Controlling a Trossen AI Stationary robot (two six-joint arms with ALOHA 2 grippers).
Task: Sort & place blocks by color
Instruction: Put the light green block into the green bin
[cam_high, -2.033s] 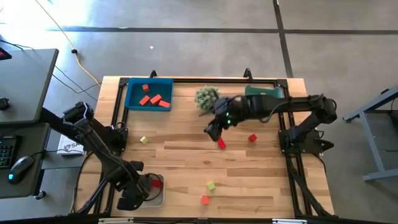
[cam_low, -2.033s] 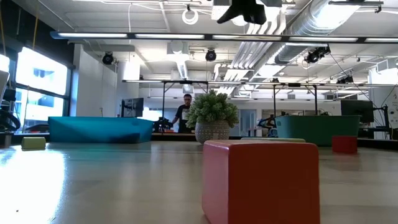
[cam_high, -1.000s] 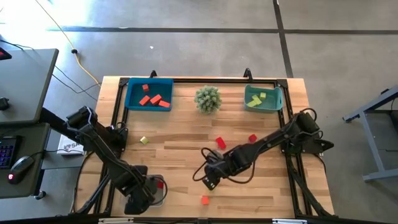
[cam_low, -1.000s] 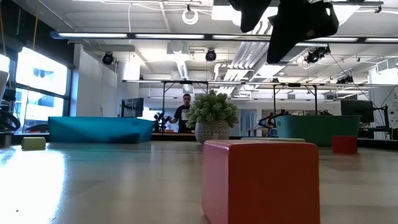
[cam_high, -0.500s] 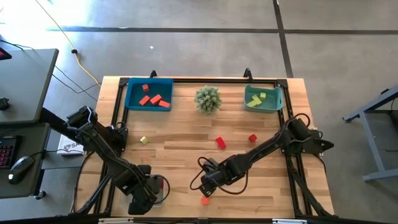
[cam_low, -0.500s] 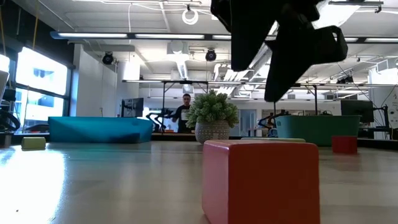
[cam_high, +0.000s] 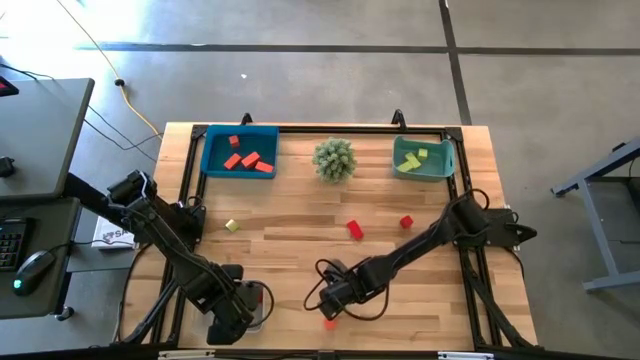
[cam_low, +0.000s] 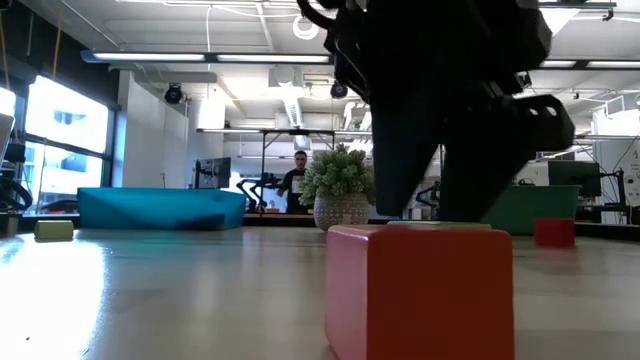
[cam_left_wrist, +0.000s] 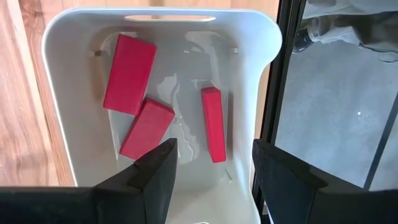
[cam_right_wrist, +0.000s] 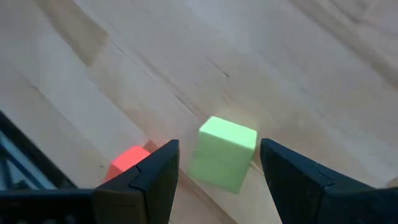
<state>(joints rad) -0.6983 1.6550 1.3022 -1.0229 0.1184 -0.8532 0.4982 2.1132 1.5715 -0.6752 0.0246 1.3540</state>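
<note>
My right gripper (cam_high: 336, 297) hangs open near the table's front middle, pointing down. Its fingers stand on either side of a yellow-green cube (cam_right_wrist: 222, 153) on the wood, and a gap shows on each side. An orange-red block (cam_right_wrist: 127, 163) lies just beside it (cam_high: 329, 323). In the low view the gripper (cam_low: 428, 205) stands right behind a big red block (cam_low: 418, 290). My left gripper (cam_left_wrist: 214, 155) hangs open above the white bin (cam_left_wrist: 268, 43) at the front left, where three red blocks (cam_left_wrist: 129, 73) lie flat on the bin's floor.
A blue bin (cam_high: 240, 152) with red blocks stands at the far left. A teal bin (cam_high: 423, 160) with green blocks stands at the far right, and a spiky plant (cam_high: 334, 158) between them. Loose blocks: red (cam_high: 354, 229), red (cam_high: 406, 222), yellow-green (cam_high: 231, 226).
My right gripper has come down toward the yellow-green cube and a long way toward the table's near edge, staying open. Its fingers now reach down to the level of the block's top in the low view.
</note>
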